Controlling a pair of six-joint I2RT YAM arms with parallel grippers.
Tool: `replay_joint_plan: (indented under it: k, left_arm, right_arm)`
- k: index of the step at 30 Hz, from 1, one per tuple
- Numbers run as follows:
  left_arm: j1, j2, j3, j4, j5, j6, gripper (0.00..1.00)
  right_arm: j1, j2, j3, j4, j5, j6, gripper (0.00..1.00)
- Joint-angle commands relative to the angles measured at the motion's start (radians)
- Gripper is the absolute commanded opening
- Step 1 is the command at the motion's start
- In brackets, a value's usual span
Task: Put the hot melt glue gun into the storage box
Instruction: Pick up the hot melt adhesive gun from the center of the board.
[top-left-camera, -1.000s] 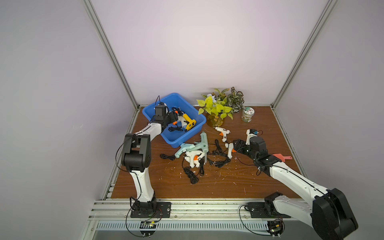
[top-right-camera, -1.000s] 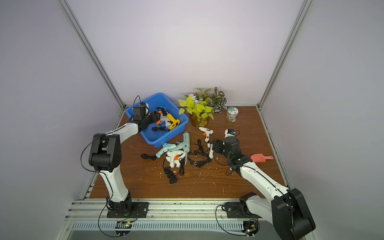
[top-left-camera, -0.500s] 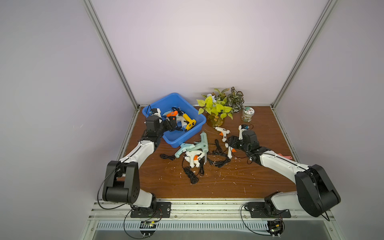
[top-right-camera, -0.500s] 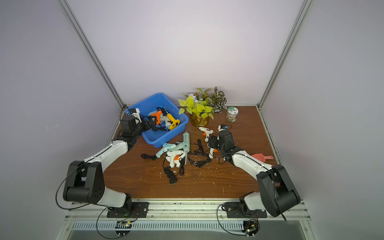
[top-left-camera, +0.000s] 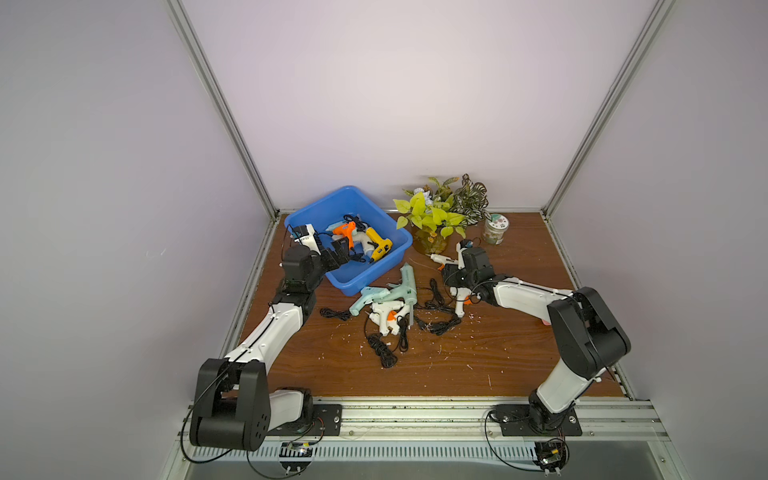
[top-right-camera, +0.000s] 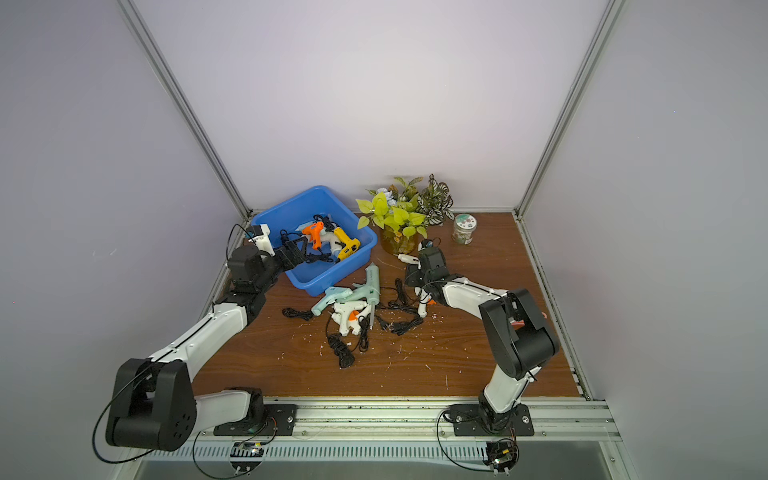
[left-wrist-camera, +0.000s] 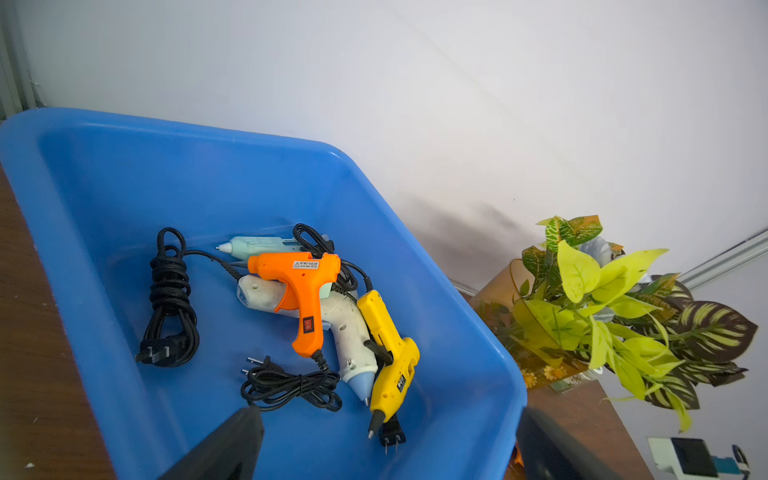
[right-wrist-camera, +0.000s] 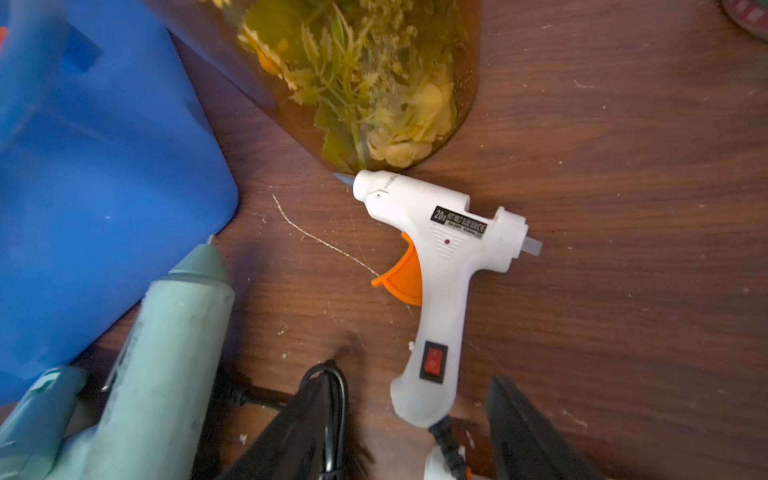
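A: Entry. Which gun is next, and where does it lie from the right gripper (right-wrist-camera: 413, 376)?

B: The white gun (right-wrist-camera: 440, 249). It lies flat on its side on the table (right-wrist-camera: 623, 208), just ahead of that gripper, between it and the vase (right-wrist-camera: 374, 83). The nozzle is at the vase foot; touching or a hair apart, cannot tell.

A: Long axis?

B: The barrel lies crosswise to the approach, nozzle toward the box (right-wrist-camera: 104, 187). The handle runs straight back at the gripper. In the wrist view its butt sits in the gap between the fingers (right-wrist-camera: 528, 428).

A: Jaws?

B: Apart, with a gap either side of the handle and nothing gripped. Height above the table is not readable.

A: Left gripper (top-left-camera: 337, 253)?

B: Spread wide and empty, over the near rim of the box, well apart from the white gun. The right arm is plainly nearer.

A: Judgement?

B: The handle lines up with the jaws, so a short advance, a drop and a squeeze across the handle should do. The carry then goes to the robot's left, past the teal gun (right-wrist-camera: 166, 332), to the box. The cord (right-wrist-camera: 446, 440) trails from the butt and may drag.
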Motion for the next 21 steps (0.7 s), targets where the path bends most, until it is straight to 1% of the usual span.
replay_joint_plan:
  k: [1, 6, 13, 19, 21]
  left_arm:
    - [0.011, -0.009, -0.004, 0.025, -0.007, 0.019, 1.0]
    - [0.011, -0.006, -0.005, 0.025, -0.008, 0.023, 1.0]
    - [0.011, -0.008, -0.007, 0.027, -0.005, 0.024, 1.0]
    - [0.011, -0.007, -0.008, 0.026, -0.001, 0.025, 1.0]
    - [0.011, -0.01, -0.007, 0.024, -0.004, 0.027, 1.0]
  right_arm:
    - [0.013, 0.04, 0.066, -0.072, 0.052, -0.036, 0.67]
    - [0.015, 0.104, 0.115, -0.132, 0.098, -0.02, 0.65]
    - [0.015, 0.145, 0.123, -0.131, 0.108, -0.017, 0.57]
    - [0.015, 0.147, 0.116, -0.113, 0.094, -0.015, 0.49]
    - [0.015, 0.134, 0.111, -0.108, 0.086, -0.017, 0.42]
